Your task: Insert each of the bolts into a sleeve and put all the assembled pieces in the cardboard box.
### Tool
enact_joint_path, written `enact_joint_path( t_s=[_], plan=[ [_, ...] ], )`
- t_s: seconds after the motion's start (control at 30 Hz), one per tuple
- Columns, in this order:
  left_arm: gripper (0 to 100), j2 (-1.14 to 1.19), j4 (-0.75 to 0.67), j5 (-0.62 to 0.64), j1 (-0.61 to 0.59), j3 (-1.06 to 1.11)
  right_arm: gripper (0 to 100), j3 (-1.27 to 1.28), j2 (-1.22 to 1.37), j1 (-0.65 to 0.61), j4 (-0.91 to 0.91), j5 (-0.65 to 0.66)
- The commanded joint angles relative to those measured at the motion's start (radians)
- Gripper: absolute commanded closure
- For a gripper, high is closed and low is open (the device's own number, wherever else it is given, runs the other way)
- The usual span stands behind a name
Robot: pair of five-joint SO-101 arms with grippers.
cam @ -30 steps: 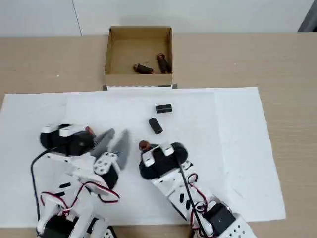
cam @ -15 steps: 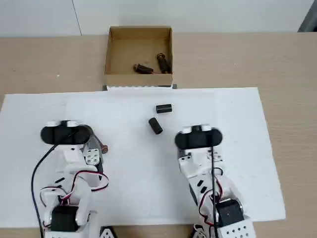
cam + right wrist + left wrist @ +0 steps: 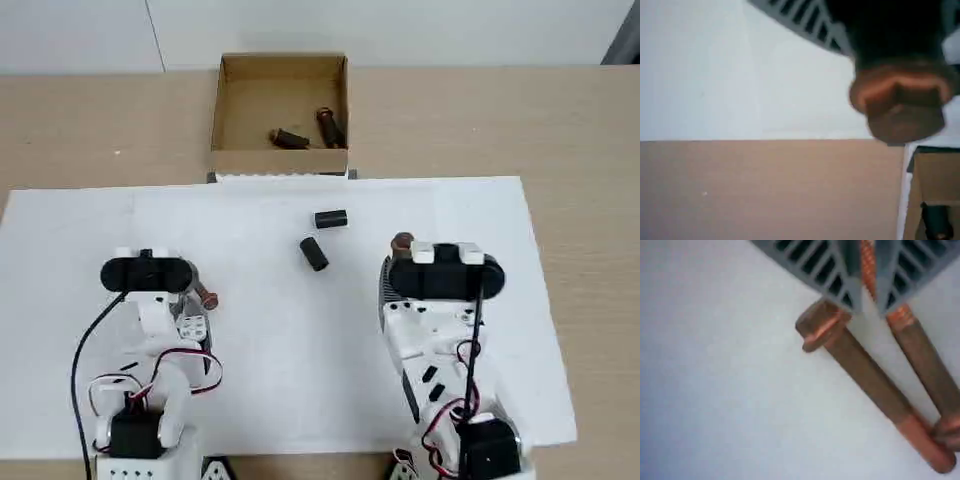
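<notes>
Both arms had drawn apart from the middle of the white sheet (image 3: 90, 220) over the last second. The left arm swung back out and the right arm slid sideways with its bolt, which left the two loose sleeves in front of the cardboard box (image 3: 283, 160) uncovered between them.

From where I stood, the left gripper (image 3: 869, 297) was empty and nearly closed above the threaded end of a loose bolt (image 3: 867, 260), low over the sheet and well away from the box. Another loose bolt (image 3: 865, 375) lay flat just beside it, with the heads at opposite ends and the shanks angled slightly toward each other.

The right gripper (image 3: 392, 268) was clamped on a third bolt (image 3: 900, 100), held clear of the sheet with its head toward the box. Something dark sat behind that head, and I couldn't tell whether it was a sleeve.

I counted two assembled pieces (image 3: 289, 138) in the box, two sleeves and three bolts outside it.

The box-side sleeve (image 3: 331, 219) lay crosswise, parallel to the box's front wall. The farther sleeve (image 3: 314, 253) pointed its long axis roughly at the box, a little skewed. Both lay closer to the box than either gripper, and the right gripper looked the nearer. I'd guess the next insertion depends on bringing that farther sleeve's bore into line with the clamped bolt's shank.
</notes>
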Motion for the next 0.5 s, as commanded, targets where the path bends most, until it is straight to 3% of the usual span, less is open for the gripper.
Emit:
enact_joint_path(
  t_s=[0.0, 0.47],
  plan=[
    [99, -0.008, 0.003, -0.008, -0.006, 0.007, 99.4, -0.112, 0.064, 0.012, -0.007, -0.009],
    [99, -0.008, -0.002, -0.008, -0.006, 0.007, 99.5, -0.560, 0.914, 0.012, -0.315, -0.017]
  ],
)
